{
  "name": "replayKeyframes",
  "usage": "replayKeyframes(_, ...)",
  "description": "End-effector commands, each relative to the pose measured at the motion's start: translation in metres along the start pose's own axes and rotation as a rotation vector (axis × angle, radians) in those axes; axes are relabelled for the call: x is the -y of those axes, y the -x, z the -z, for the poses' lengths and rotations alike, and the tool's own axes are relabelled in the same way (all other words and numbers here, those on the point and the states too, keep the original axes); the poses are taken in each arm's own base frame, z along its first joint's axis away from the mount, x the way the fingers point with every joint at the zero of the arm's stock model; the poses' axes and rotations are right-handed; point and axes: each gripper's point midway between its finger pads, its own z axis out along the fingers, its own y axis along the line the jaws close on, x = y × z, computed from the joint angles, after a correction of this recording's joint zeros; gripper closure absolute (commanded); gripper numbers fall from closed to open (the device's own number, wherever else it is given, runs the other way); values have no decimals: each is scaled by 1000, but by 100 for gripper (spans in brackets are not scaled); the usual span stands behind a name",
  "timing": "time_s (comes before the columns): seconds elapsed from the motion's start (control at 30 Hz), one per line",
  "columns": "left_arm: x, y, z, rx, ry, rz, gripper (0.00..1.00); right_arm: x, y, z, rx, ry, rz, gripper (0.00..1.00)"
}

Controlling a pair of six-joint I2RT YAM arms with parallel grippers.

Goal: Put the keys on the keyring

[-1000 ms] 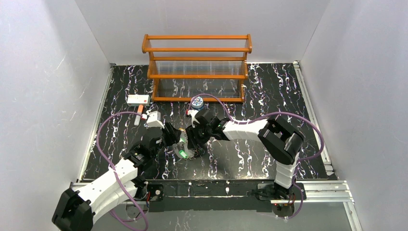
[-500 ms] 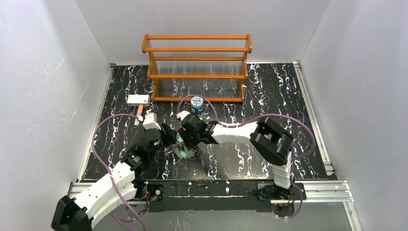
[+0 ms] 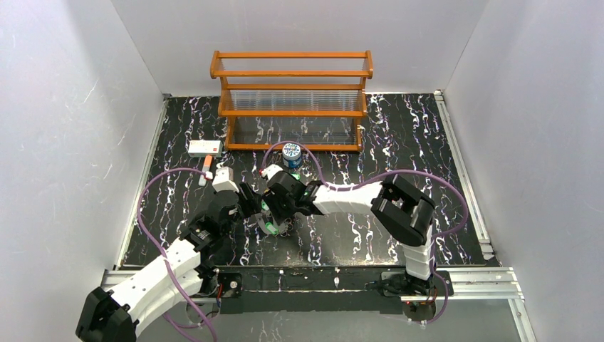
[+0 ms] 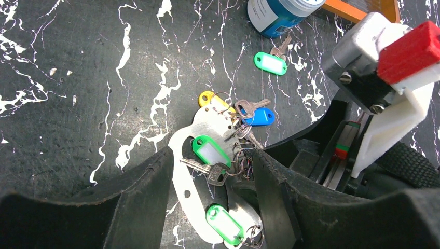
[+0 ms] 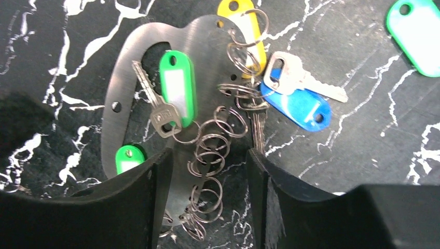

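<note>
Apparently lines up a grasp, left jaws and right jaws both spread empty over the flat silvery oval keyring (image 5: 205,39), centre-left in the right wrist view, amid bright plastic-tagged keys (image 5: 176,85); next needs one key pinched and threaded on.

From where I stand nothing can be read: the blue-and-white can (image 4: 276,16) carries small print too blurred to make out, the paper slips in the green key tags (image 4: 210,151) are blank, and the white box (image 3: 205,147) shows only a red mark
</note>
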Motion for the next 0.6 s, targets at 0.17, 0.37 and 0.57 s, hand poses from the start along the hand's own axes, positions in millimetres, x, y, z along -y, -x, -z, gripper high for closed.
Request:
replayKeyframes(0.17, 0, 6, -2, 21, 8, -4, 44, 17, -30, 16, -79, -76, 20, 42)
replayKeyframes(0.37, 0, 5, -3, 17, 8, -5, 43, 2, -45, 10, -120, 4, -13, 53)
replayKeyframes(0.57, -1, 4, -3, 14, 9, -7, 43, -6, -53, 5, -149, 43, -42, 57)
